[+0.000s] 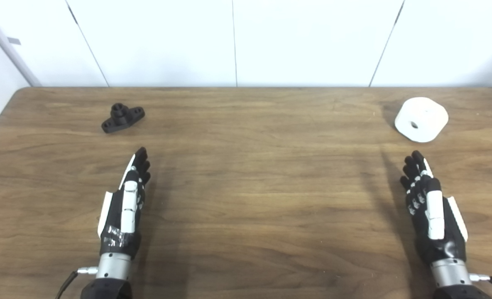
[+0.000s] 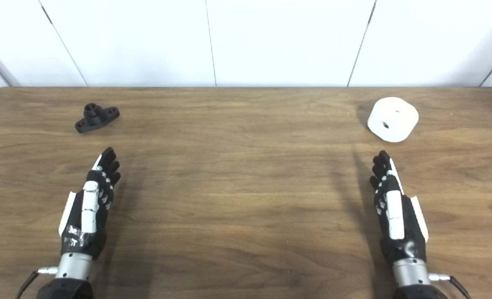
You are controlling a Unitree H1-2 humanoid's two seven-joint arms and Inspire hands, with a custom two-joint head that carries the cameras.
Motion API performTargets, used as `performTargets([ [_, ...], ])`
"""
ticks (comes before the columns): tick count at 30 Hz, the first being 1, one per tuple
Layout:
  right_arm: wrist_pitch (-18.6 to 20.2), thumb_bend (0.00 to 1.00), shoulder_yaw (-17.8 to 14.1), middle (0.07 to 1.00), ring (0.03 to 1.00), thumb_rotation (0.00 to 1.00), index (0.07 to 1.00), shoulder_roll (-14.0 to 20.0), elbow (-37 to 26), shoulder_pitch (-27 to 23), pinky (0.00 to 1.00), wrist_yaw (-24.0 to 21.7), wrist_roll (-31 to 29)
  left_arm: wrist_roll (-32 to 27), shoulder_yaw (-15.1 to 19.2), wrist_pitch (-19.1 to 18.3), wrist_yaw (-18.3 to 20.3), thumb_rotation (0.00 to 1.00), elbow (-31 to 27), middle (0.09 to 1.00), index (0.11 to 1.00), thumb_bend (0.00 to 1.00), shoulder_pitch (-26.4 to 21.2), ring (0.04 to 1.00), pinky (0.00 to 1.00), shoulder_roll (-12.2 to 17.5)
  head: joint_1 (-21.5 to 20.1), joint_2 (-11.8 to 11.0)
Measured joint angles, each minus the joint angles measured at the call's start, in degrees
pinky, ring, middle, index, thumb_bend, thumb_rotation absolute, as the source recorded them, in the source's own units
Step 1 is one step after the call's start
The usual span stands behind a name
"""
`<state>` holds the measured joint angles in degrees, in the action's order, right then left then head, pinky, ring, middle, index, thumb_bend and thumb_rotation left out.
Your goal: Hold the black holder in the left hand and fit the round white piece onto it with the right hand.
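Inspected a wooden table (image 1: pixel 246 195) with brown grain running side to side, rounded far corners, far edge butted against a white panelled wall (image 1: pixel 246 41). Noted dark vertical seams between the wall panels, and a pale strip slanting down at far left. Found soft shadows on the wood beside each arm.

Located the black holder (image 1: pixel 122 118) on the far left part of the table, lying flat on its base, short round post pointing up, a mounting ear to either side. Located the round white piece (image 1: pixel 421 119) on the far right part, tipped so that its holed face was turned toward the cameras, resting on the wood. Recorded the two as well apart, neither touched by anything.

Observed the left hand (image 1: pixel 126 203) over the near left of the table, fingers straight and loosely spread, pointing toward the holder but short of it, grasping nothing. Observed the right hand (image 1: pixel 430 211) over the near right, likewise extended and released, fingertips aimed toward the white piece and clear of it. Saw both hands turned edge-on, thumbs uppermost. Could not tell whether either rested on the wood.
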<state>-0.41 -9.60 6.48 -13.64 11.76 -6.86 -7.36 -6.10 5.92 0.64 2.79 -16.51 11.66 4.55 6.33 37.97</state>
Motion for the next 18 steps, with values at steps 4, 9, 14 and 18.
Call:
performTargets([
  [4, 0.0, 0.60, 0.0, 0.985, 1.000, 1.00, 0.977, 0.0, 0.0, 0.0, 1.00, 0.0, -0.1, 0.4, 0.4, 0.0, -0.2, 1.00, 0.0, 0.998, 0.990, 0.41, 0.0, 0.993, 1.00, 0.1, 0.0, -0.1],
  [9, 0.0, 0.60, 0.0, 0.990, 1.000, 1.00, 0.985, 0.0, 0.0, 0.0, 1.00, 0.0, -0.3, 0.8, 0.5, 0.0, -0.2, 0.99, 0.0, 1.000, 0.991, 0.42, 0.1, 0.996, 1.00, 0.1, 0.0, -0.1],
  [14, -0.3, 0.61, -0.1, 0.992, 1.000, 1.00, 0.987, 0.0, 0.0, 0.1, 1.00, 0.0, -0.7, 0.8, 0.6, 0.0, -0.2, 0.98, 0.0, 0.999, 0.990, 0.42, 0.1, 0.993, 1.00, 0.1, 0.1, -0.2],
  [18, -1.0, 0.61, -0.1, 0.994, 1.000, 1.00, 0.992, 0.0, 0.3, 0.1, 1.00, 0.0, -0.7, 0.8, 0.6, 0.0, -0.2, 0.98, 0.0, 0.993, 0.986, 0.41, 0.1, 0.988, 1.00, 0.0, 0.1, -1.1],
])
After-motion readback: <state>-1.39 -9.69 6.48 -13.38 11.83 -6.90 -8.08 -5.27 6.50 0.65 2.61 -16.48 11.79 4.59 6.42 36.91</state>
